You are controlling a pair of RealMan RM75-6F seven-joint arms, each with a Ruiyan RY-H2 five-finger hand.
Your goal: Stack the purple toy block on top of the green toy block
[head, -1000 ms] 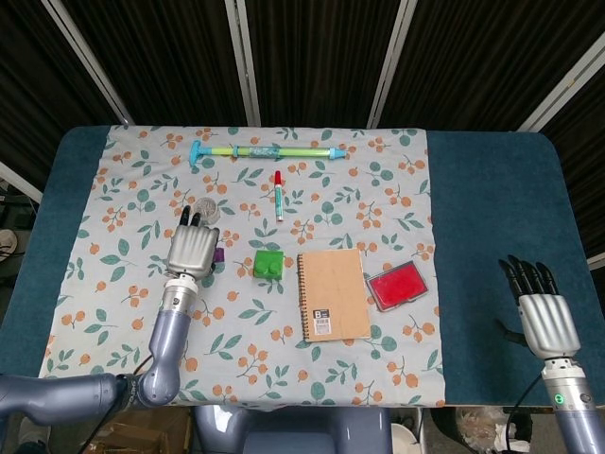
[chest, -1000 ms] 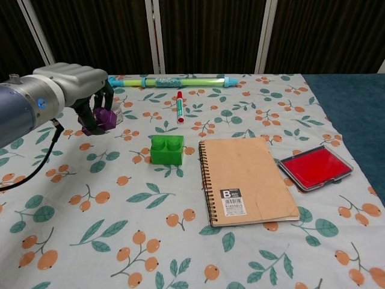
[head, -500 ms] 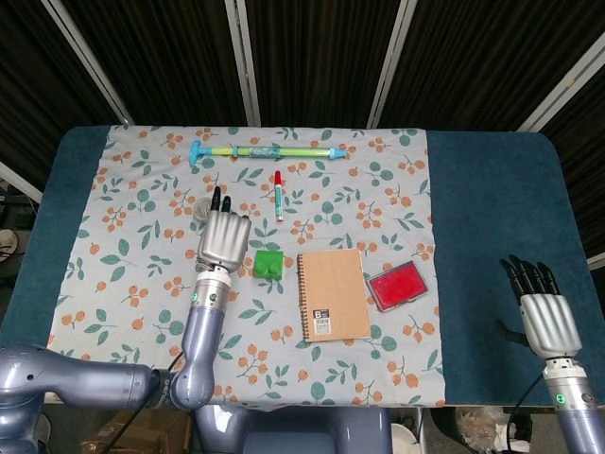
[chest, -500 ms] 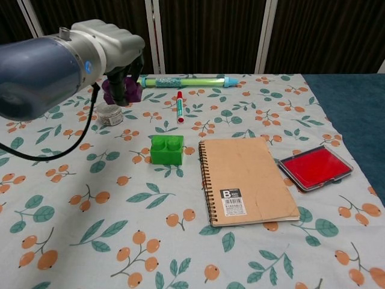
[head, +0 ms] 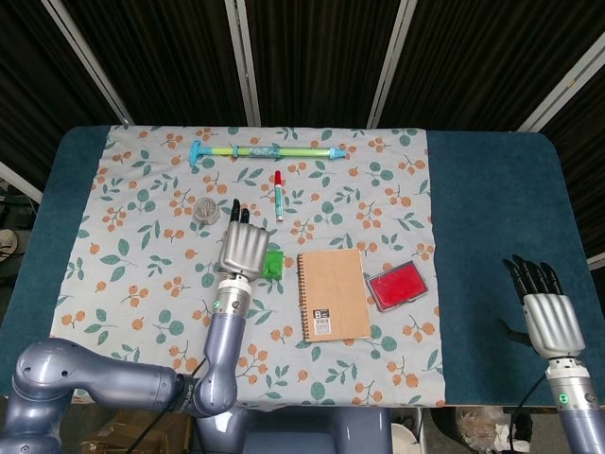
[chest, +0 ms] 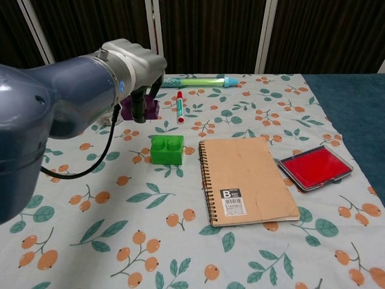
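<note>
The green toy block (chest: 166,149) sits on the floral cloth left of the notebook; in the head view only its right part (head: 275,264) shows beside my left hand. My left hand (head: 244,250) (chest: 135,66) hangs in the air and grips the purple toy block (chest: 141,108), which hangs under the fingers, up and a little left of the green block. The purple block is hidden in the head view. My right hand (head: 550,317) hangs in the air at the table's near right corner, fingers apart and empty.
A spiral notebook (head: 333,294) lies right of the green block, a red stamp pad (head: 396,286) beyond it. A red marker (head: 279,195), a green-blue toy pump (head: 265,150) and a small round jar (head: 204,210) lie farther back. Blue bare table (head: 501,208) at right.
My left hand has carried the purple block rightward and toward the green block, now nearly above it. The right hand has not moved.
</note>
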